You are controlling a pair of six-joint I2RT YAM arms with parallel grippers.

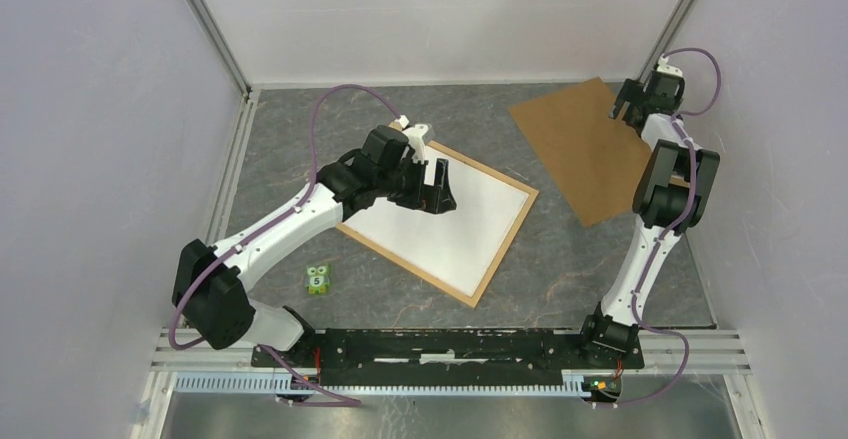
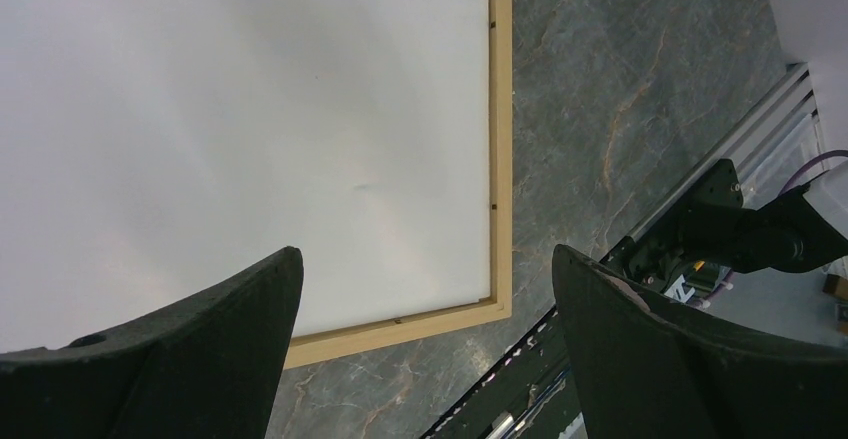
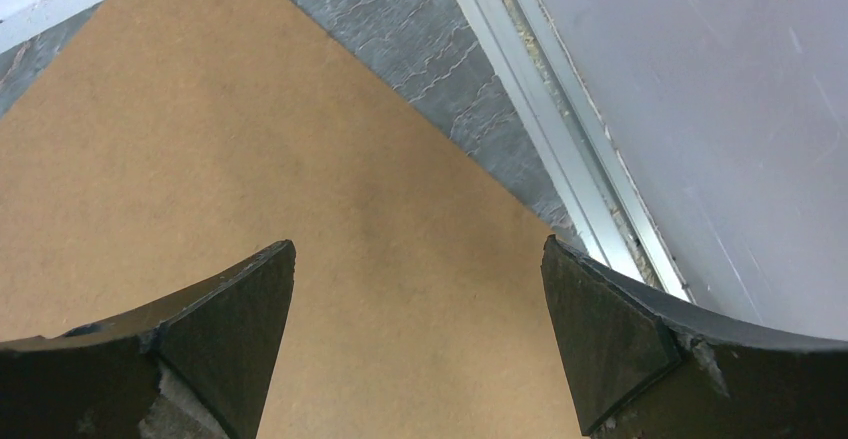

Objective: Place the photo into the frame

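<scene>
Top external view shows the photo (image 1: 455, 229) lying white side up inside the frame (image 1: 503, 250), so that part looks done. The left gripper (image 1: 438, 191) hangs over it, spread wide. The right gripper (image 1: 628, 101) is spread wide over the brown board (image 1: 580, 144).

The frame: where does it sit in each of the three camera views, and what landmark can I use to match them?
Top external: the frame lies mid-table, tilted, with the left gripper over its far-left part.
Left wrist: its light wood edge runs down right of centre, cornering between the fingers.
Right wrist: not in it; only the brown backing board.
Shared landmark: the grey marbled tabletop, in all three.
</scene>
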